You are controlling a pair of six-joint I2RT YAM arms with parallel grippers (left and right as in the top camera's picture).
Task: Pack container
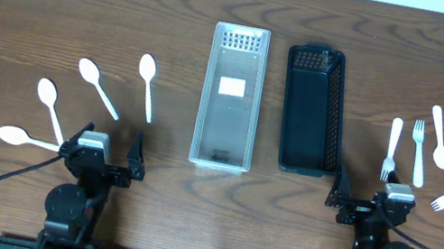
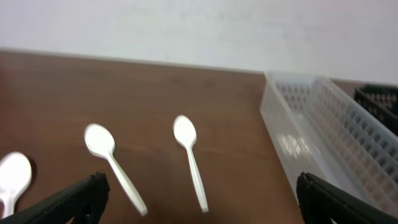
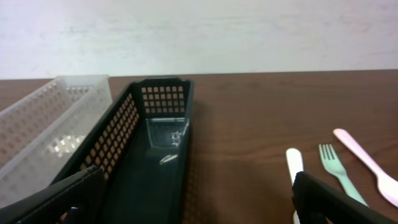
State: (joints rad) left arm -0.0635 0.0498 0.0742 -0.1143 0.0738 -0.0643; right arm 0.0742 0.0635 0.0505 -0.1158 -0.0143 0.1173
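A clear plastic bin and a black bin stand side by side at the table's middle; both look empty. Several white spoons lie at the left, among them one nearest the clear bin, also in the left wrist view. Several forks lie at the right, with one in the right wrist view. My left gripper is open and empty at the near edge, behind the spoons. My right gripper is open and empty, near the black bin's front end.
The clear bin sits to the right in the left wrist view. A second spoon lies ahead of the left fingers. Bare wooden tabletop lies beyond the cutlery. Cables run along the near edge by the arm bases.
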